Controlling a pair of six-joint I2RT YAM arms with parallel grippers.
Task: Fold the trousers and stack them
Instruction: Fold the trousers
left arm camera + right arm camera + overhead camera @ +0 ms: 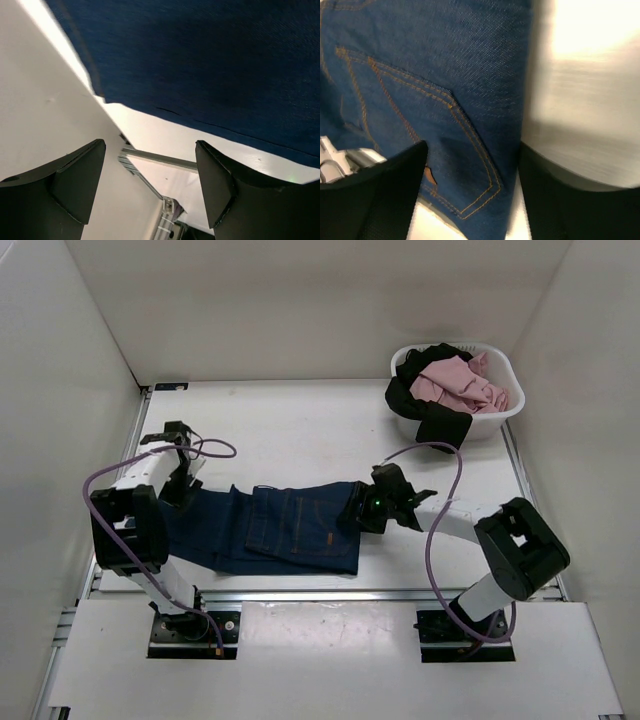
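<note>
Qty 1 pair of trousers is lying flat on the counter, near the front edge, btwn the 2 tools. In the far right corner, 1 white basket is holding 1 pink garment and 1 black garment. The black one is hanging over the rim. The basket is sitting well apart from the trousers.

The left tool is sitting at the leg end, fingers spread wide, gripping nothing. The right tool is sitting at the waist end over a pocket w/ orange stitching, fingers partly open and closing, gripping nothing. We cannot tell whether it is touching the denim.
</note>
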